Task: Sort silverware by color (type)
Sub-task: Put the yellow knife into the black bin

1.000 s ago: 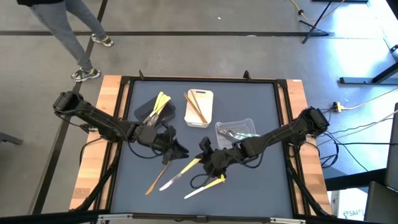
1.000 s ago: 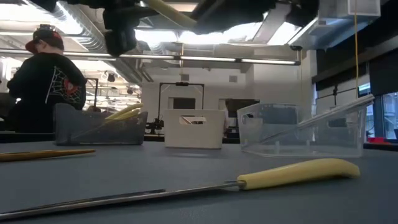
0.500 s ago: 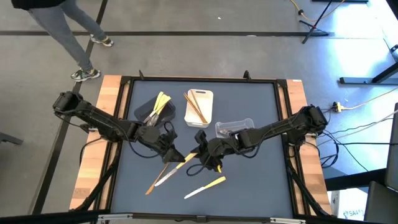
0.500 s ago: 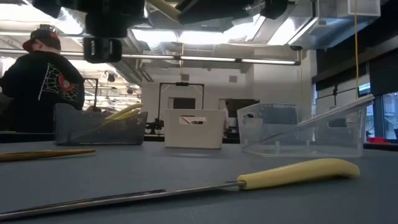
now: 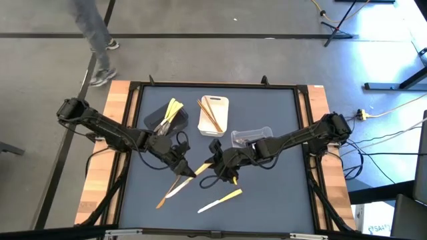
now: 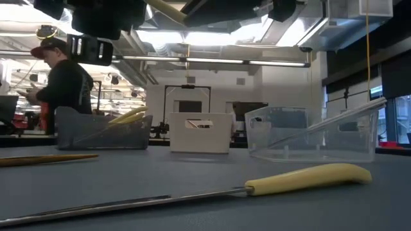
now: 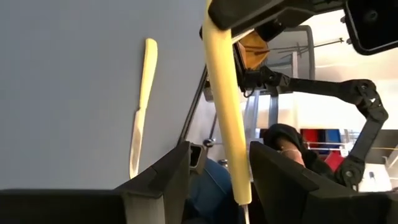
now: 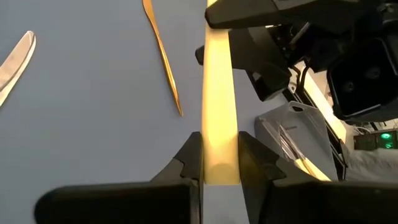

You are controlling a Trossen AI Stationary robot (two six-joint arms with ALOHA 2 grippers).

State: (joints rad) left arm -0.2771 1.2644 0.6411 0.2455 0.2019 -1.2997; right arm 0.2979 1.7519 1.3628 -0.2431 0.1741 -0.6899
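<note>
Pale yellow utensil held above mid-table, right gripper pinching one end, left gripper at nine o'clock, fingers spread around the other end, another yellow-handled knife lying at six o'clock.

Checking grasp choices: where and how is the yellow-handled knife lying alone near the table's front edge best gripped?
By its yellow handle, from straight above, closing across its width. The knife lies flat and diagonal with bare table either side; the handle is thicker and rounder than the thin blade, so it likely gives more hold.
</note>
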